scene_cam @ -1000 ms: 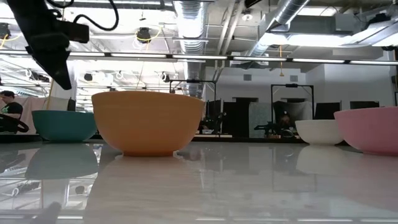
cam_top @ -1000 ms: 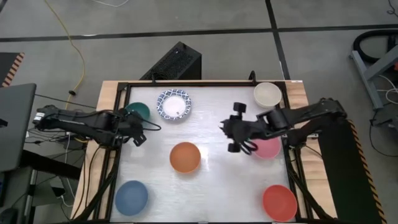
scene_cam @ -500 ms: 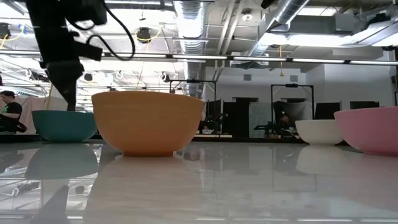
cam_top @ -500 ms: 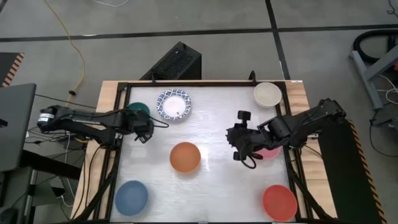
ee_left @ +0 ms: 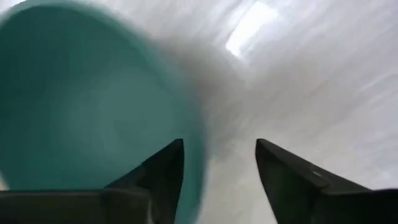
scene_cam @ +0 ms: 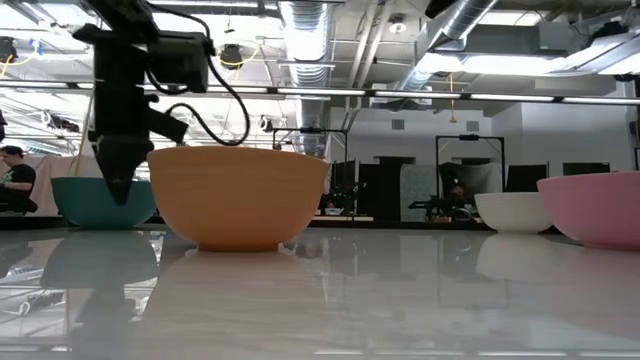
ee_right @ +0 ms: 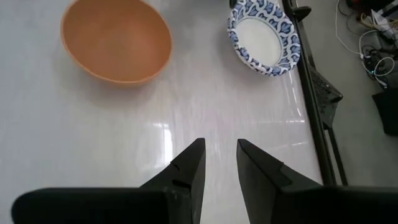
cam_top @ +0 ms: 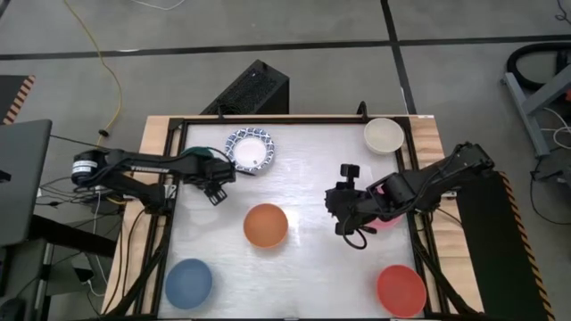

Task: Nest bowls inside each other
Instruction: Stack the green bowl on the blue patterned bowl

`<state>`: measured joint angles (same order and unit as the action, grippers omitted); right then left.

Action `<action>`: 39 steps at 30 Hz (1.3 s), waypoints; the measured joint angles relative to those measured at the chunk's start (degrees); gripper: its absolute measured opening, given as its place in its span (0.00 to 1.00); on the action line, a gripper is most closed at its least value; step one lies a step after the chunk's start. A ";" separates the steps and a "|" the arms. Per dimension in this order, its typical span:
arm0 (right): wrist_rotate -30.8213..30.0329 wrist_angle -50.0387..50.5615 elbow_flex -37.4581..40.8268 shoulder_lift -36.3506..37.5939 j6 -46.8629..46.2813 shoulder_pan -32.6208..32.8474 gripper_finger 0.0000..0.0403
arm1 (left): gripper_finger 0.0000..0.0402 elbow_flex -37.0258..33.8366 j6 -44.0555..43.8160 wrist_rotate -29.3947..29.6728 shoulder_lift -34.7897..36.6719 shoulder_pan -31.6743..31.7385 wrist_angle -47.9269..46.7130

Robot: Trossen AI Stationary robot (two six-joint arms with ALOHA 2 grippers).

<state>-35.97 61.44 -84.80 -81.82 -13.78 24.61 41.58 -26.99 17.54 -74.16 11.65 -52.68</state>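
A green bowl (ee_left: 81, 106) stands at the table's far left, mostly hidden under my left arm in the high view. My left gripper (ee_left: 217, 168) points steeply down at the bowl's right rim (ee_left: 193, 143), open. One finger (ee_left: 165, 171) is over the bowl's inside and the other (ee_left: 280, 171) is outside it; no touch shows. My right gripper (ee_right: 217, 165) hangs open with a narrow gap above bare table, beside the pink bowl (cam_top: 389, 214). The orange bowl (cam_top: 266, 225) sits mid-table, and a white bowl with a blue rim (cam_top: 251, 150) stands at the far side.
A blue bowl (cam_top: 188, 283) stands near left, a red bowl (cam_top: 401, 290) near right, and a cream bowl (cam_top: 384, 135) far right. A black frame (cam_top: 294, 118) edges the white table. Bare tabletop lies between the orange bowl and my right gripper.
My left gripper has gone down and toward the table's right, from above the green bowl to its right rim, tipping more steeply downward. My right gripper has shifted a little toward the near edge and turned. The bowls have stayed in place.
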 joint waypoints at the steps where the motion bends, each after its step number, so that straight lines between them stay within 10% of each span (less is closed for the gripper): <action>1: -0.04 0.01 0.00 0.00 -0.45 0.28 0.28 | 0.41 0.00 0.41 -0.70 -0.61 0.34 0.94; 8: -0.34 1.40 -0.02 0.00 -3.00 2.64 0.28 | 0.03 0.00 -0.34 0.87 -3.65 0.70 3.49; 22: -5.58 15.85 -0.02 0.17 -19.89 11.34 0.28 | 0.00 11.17 2.53 0.96 -1.00 -5.60 -3.61; 39: -8.29 22.13 -0.02 0.20 -35.28 18.56 0.28 | 0.00 22.86 39.81 0.85 -2.98 -5.10 6.02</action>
<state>-44.26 83.57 -84.82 -81.62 -49.06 43.17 64.45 12.82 18.40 -77.14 6.55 -46.65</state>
